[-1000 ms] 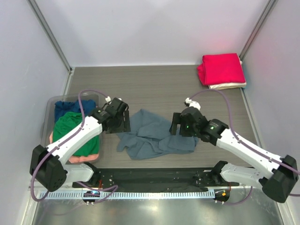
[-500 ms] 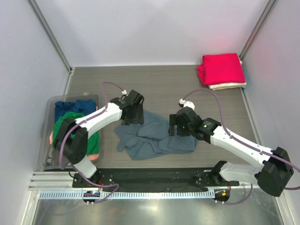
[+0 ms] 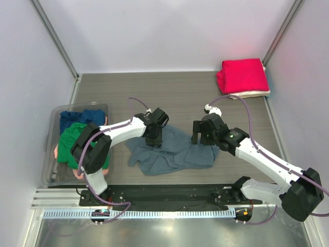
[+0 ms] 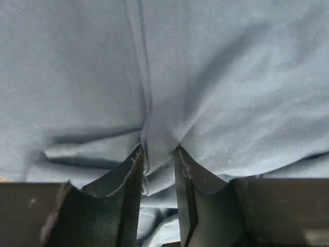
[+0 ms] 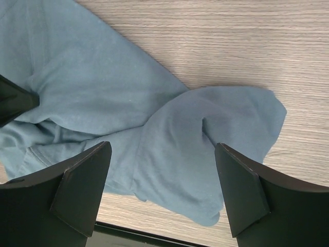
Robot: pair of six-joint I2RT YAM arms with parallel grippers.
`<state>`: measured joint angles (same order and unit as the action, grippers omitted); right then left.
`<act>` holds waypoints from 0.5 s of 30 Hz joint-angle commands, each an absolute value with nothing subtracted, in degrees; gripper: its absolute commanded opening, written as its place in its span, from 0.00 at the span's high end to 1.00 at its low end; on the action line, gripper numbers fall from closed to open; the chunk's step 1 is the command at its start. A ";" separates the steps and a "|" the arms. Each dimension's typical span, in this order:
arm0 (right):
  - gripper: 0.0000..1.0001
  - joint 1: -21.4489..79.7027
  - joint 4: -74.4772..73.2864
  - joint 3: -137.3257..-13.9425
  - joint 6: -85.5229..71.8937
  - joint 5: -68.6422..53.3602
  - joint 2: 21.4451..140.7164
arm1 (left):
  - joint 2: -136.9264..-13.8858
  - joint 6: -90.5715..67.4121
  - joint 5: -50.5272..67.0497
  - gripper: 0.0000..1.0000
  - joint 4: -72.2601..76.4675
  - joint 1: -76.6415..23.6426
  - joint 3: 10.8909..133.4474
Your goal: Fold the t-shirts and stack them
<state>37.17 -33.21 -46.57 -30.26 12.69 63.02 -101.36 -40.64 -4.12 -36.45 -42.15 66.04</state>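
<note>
A crumpled slate grey-blue t-shirt [image 3: 172, 152] lies on the table between the arms. My left gripper [image 3: 154, 138] is down on its upper left part, part open and closing on a fold of the cloth [image 4: 160, 149]. My right gripper [image 3: 204, 139] is open and empty over the shirt's right part [image 5: 205, 149], jaws wide apart. A folded red shirt [image 3: 241, 75] lies on a cream one [image 3: 252, 94] at the back right. Green [image 3: 77, 141], navy [image 3: 79, 117] and salmon-pink [image 3: 77, 174] shirts sit in the bin.
A clear plastic bin [image 3: 56, 112] stands at the left of the table. White walls enclose the table on three sides. A black rail [image 3: 169, 193] runs along the near edge.
My left gripper has swung right from beside the bin onto the grey-blue shirt and is closing on a fold. My right gripper has shifted slightly toward the back right over the shirt.
</note>
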 commanded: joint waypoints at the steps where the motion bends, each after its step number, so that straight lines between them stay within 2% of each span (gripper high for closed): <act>1: 0.12 36.83 -31.99 -46.14 -29.53 12.39 63.10 | -98.62 -42.19 -3.60 0.69 -35.94 -43.59 66.27; 3: 0.12 36.83 -31.99 -45.97 -29.71 12.22 63.54 | -97.56 -42.10 -4.74 0.62 -38.49 -44.21 66.97; 4: 0.13 36.83 -31.99 -45.88 -30.06 11.96 63.54 | -97.12 -41.93 -5.36 0.55 -39.45 -44.38 67.93; 7: 0.14 36.83 -31.82 -45.18 -30.41 11.69 63.54 | -95.28 -41.57 -6.42 0.55 -42.01 -44.56 68.99; 9: 0.16 36.83 -31.73 -44.74 -30.59 11.69 63.46 | -94.22 -41.40 -5.89 0.62 -41.92 -44.56 68.91; 10: 0.16 36.83 -31.73 -44.21 -30.85 11.52 63.37 | -94.04 -41.40 -5.63 0.80 -41.40 -44.65 68.73; 12: 0.22 36.83 -31.47 -43.51 -31.02 11.25 63.11 | -94.04 -41.31 -4.84 0.98 -40.70 -44.65 68.29; 14: 0.30 36.83 -31.20 -42.54 -31.46 10.81 62.93 | -94.04 -41.66 -4.92 1.00 -40.17 -44.74 68.03; 15: 0.39 36.83 -31.03 -42.37 -31.64 10.55 62.58 | -93.69 -41.75 -4.92 1.00 -39.91 -44.74 68.03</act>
<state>36.99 -32.93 -42.74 -30.50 11.33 63.51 -95.48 -41.63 -4.93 -40.49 -44.40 66.65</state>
